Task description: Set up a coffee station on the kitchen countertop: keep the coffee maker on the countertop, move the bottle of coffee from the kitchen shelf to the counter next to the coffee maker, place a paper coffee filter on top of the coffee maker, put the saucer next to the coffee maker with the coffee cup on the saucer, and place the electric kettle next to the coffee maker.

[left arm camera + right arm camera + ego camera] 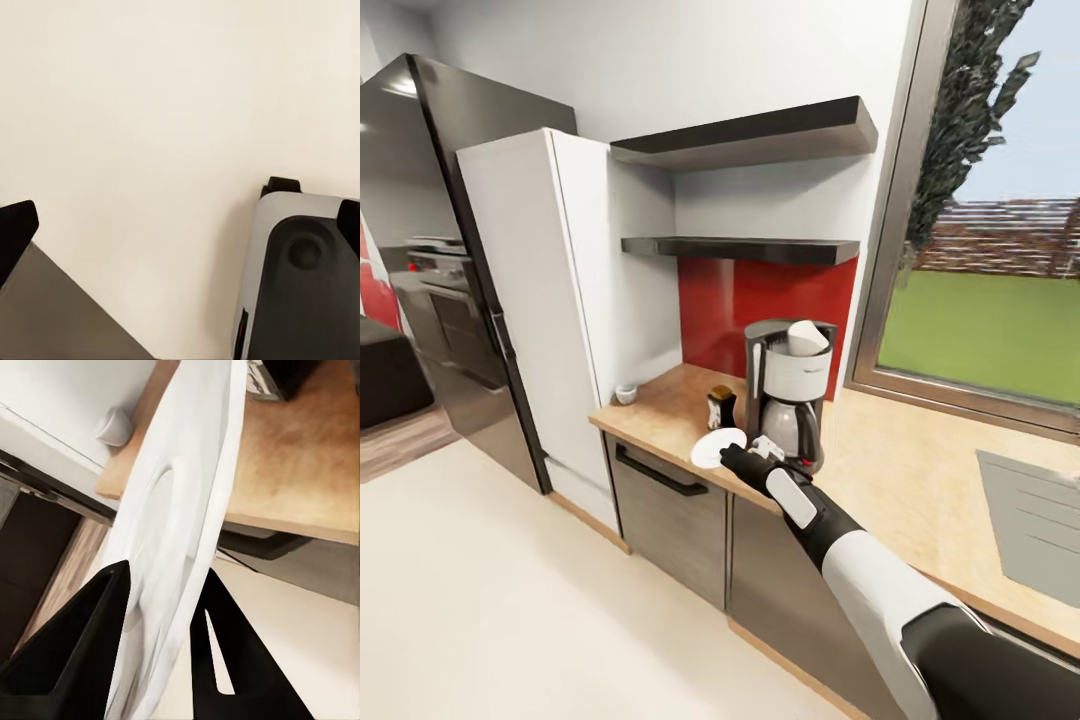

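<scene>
Step in hand: delivery of the small round white saucer [717, 446], judged from its position, carried at the near edge of the long tan speckled wood-look countertop [660, 405] and not yet set down. The saucer is clamped by its rim between the two black fingers [75, 645] of the right gripper [732, 456], held tilted on edge in the right wrist view. On the countertop are listed: the tall black drip coffee maker [790, 395] with silver-grey middle and glass carafe; the thin white paper coffee filter [807, 338] seated on its top; the small dark bottle of coffee [721, 406] with yellow-gold cap, just left of the machine; and the small white-grey rounded coffee cup [626, 393], well apart at the far left beside the white cabinet [530, 300]. The next move is judged to call for the saucer to be levelled and lowered flat onto the bare wood near the coffee maker, clear of the bottle. Hard to make out: the bottle's label. The left gripper [180, 225] is seen over pale floor [150, 112] with its fingertips spread wide apart and nothing between them; its fingers are cut off at the picture's edges.
</scene>
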Tool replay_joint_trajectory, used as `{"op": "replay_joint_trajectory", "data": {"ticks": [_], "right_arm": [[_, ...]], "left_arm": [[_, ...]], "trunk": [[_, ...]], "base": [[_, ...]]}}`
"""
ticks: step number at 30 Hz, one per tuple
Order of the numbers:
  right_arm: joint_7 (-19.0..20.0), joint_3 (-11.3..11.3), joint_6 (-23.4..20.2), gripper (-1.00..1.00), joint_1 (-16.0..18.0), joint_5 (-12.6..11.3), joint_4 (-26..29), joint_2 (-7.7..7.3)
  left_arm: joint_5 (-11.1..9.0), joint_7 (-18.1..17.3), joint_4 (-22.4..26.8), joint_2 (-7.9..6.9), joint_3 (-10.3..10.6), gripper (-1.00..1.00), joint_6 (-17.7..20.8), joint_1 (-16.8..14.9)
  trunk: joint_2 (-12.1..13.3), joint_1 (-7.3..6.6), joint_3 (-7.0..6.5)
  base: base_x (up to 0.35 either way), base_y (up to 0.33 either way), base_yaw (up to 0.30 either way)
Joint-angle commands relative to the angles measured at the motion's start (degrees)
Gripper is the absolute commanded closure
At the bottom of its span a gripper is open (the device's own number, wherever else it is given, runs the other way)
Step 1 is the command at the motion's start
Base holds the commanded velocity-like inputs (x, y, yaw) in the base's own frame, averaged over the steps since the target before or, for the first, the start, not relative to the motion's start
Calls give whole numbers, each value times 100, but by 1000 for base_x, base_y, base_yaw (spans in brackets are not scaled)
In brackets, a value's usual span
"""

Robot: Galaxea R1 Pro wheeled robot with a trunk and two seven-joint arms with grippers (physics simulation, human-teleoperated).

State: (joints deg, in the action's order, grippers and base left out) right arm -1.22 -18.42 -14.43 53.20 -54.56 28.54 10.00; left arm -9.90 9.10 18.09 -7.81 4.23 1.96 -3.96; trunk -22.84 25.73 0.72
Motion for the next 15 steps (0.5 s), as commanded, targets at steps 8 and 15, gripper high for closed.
{"op": "replay_joint_trajectory", "data": {"ticks": [8,15], "right_arm": [[-12,-18,87,100,-9,-28,-24,0],[-18,-17,89,100,-32,-28,-31,0]], "left_arm": [[-55,39,11,-10,43,-100,16,0],[-56,40,10,-13,43,-100,-19,0]], "trunk": [[-8,5,6],[-8,5,6]], "base": [[105,89,-39],[85,255,0]]}}
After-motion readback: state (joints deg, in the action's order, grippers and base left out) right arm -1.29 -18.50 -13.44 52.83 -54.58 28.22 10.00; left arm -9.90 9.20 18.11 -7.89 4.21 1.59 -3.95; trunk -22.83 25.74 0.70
